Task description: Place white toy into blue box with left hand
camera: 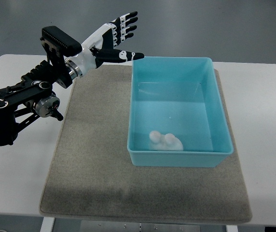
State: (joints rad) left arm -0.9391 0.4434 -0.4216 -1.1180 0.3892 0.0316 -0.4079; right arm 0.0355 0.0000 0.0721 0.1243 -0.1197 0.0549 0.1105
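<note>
Your left robot hand, fingers spread and empty at upper left, has nothing to grasp: the small, lumpy, soft-looking white toy lies inside the light-blue plastic box.

I see a white table with round corners. A gray mat that looks like carpet lies flat on it and covers most of the middle. The mat's far edge sits just under where the hand hangs, and the rest spreads out toward me. Past the table's far edge the floor is smooth and gray-blue. The light is soft and even, with weak shadows.
</note>
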